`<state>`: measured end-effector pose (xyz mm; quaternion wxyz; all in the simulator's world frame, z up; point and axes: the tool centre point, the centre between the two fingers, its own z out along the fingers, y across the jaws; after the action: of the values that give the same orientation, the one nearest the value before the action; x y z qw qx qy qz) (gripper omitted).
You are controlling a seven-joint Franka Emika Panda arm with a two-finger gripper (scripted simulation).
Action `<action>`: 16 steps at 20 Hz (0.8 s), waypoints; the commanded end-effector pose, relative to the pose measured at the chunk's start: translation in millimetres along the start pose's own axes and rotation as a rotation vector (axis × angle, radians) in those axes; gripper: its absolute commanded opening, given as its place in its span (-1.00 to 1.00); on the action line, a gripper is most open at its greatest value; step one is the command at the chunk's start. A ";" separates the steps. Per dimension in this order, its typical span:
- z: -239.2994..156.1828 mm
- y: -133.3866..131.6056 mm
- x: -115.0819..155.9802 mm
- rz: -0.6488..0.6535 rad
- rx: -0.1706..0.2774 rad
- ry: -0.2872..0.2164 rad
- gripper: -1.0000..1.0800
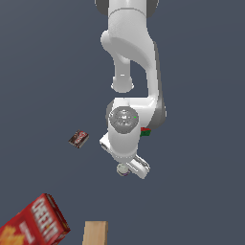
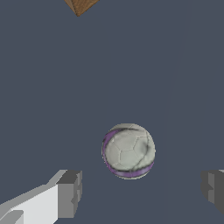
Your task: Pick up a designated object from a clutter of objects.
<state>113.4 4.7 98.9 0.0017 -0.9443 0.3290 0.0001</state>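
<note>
The designated object, a small whitish ball with purple markings (image 2: 128, 150), rests on the dark floor. The wrist view shows it a little ahead of the line between the two grey fingertips (image 2: 70, 192). My gripper (image 2: 142, 192) is open, with a wide gap and nothing held. In the exterior view the arm's hand hangs over the spot, my gripper (image 1: 126, 168) pointing down, and most of the ball (image 1: 122, 171) shows just beyond it.
Of the clutter, a small dark packet (image 1: 78, 139) lies toward the exterior view's left. A red-green cube (image 1: 145, 131) peeks from behind the arm. A red Cheez-It box (image 1: 36, 225) and a tan wooden block (image 1: 94, 233) (image 2: 81, 5) sit at the bottom edge.
</note>
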 end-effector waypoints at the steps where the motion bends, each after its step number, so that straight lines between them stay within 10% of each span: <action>1: 7.8 -1.2 1.0 0.020 -0.002 0.001 0.92; 16: 48.7 -0.7 0.1 0.028 -0.003 0.001 0.92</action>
<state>114.5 5.3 59.0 0.0001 -0.9396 0.3422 0.0000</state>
